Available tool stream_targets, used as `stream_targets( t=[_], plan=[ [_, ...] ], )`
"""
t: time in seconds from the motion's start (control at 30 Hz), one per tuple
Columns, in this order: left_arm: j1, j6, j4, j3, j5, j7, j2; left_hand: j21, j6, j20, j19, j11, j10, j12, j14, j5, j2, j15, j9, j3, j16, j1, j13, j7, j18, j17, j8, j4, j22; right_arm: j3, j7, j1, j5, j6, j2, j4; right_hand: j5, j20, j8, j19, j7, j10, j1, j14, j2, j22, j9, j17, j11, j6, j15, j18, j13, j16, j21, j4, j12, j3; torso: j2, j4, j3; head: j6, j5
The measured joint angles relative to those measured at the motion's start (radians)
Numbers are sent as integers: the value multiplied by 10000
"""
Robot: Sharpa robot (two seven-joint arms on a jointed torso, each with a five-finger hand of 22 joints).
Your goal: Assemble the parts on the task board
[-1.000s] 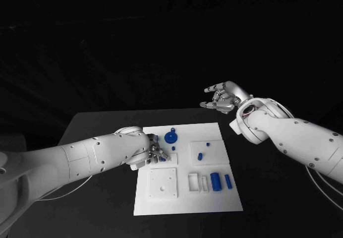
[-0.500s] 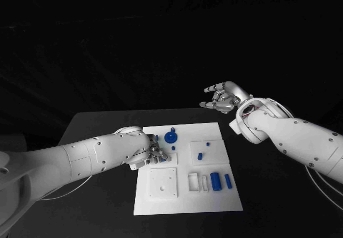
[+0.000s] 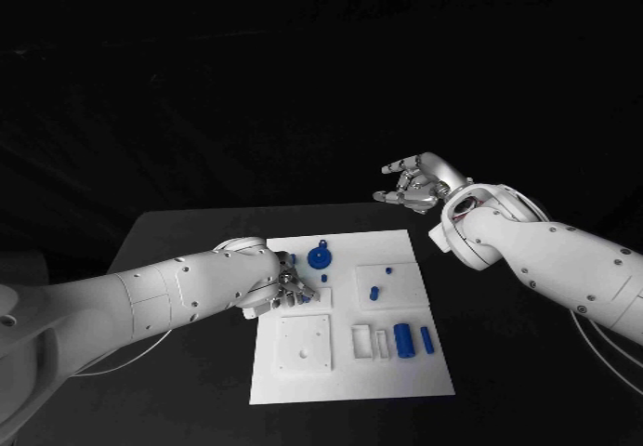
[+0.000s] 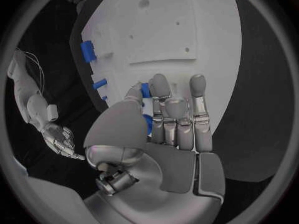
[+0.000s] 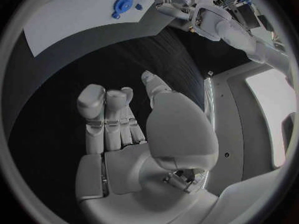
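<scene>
We pinch the small, rigid, likely light part (image 4: 145, 90) in our left hand (image 3: 288, 283); right hand (image 3: 418, 184) curled, empty.

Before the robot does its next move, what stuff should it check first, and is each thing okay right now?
1. Left robot hand over the task board: ok, it is down at the board's left side.
2. Small blue part between the left fingers: ok, a blue piece shows at its fingertips.
3. Grip firm enough: cannot tell, the fingers hide most of the piece.
4. Right robot hand out of the way: ok, it is raised beyond the board's far edge, holding nothing.
5. Other parts undisturbed: ok, the blue round part and the blue cylinder lie on the board.
</scene>
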State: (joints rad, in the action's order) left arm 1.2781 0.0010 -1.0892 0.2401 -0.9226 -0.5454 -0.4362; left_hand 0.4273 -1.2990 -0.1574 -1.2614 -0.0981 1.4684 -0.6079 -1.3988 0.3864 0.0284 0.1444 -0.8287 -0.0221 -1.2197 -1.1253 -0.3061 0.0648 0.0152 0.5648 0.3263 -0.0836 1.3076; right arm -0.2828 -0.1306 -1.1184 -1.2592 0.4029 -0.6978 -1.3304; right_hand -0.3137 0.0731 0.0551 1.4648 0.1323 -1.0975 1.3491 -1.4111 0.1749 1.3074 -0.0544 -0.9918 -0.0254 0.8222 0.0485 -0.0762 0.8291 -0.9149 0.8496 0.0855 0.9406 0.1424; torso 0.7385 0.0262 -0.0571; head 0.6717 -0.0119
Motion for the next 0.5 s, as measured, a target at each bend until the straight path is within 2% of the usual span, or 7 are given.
stream_targets(
  t=[0.23, 0.4, 0.5],
  plan=[
    [0, -12, 23, 0, -5, 7, 17, 0, 0, 0, 0, 0, 0, 0, 0, -151, 1, 0, -12, 0, 0, 2, 0, 0, 0, 0, 1, 0, 0, 0, 3, 3, 2, 0, 7, 10, 0, 0, 0, 0, 0, 0, 0, 0, 0, 0, 0, 0, 0, 0, 0, -1, 0, 0, 0, 0, 0, 0, 0, 0, 1, -7, 17],
    [-1, -9, 38, 1, -7, 10, 21, 0, -3, 0, 0, 0, 0, 0, 0, -467, 240, 0, -12, 127, 0, 129, -1, 4, 1, -13, 0, -126, -1, 0, 4, 8, 3, -1, 8, 18, 0, 0, 0, 0, 0, 0, 0, 0, 0, 0, 0, 0, 0, 0, 0, 0, 1, 0, 0, 0, 0, 0, 0, 0, 1, -5, 33],
    [-1, -3, 41, 1, -9, 11, 23, 0, -5, 0, 0, 0, 0, 0, 0, -504, 283, 0, -12, 198, 0, 83, -1, 6, 0, -30, 0, -198, -1, 0, 5, 10, 3, -1, 8, 20, 0, 0, 0, 0, 0, 0, 0, 0, 1, 0, 0, 0, 0, 0, 0, 0, 1, 0, 0, 0, 0, 0, 0, 1, 0, 3, 42]
  ],
)
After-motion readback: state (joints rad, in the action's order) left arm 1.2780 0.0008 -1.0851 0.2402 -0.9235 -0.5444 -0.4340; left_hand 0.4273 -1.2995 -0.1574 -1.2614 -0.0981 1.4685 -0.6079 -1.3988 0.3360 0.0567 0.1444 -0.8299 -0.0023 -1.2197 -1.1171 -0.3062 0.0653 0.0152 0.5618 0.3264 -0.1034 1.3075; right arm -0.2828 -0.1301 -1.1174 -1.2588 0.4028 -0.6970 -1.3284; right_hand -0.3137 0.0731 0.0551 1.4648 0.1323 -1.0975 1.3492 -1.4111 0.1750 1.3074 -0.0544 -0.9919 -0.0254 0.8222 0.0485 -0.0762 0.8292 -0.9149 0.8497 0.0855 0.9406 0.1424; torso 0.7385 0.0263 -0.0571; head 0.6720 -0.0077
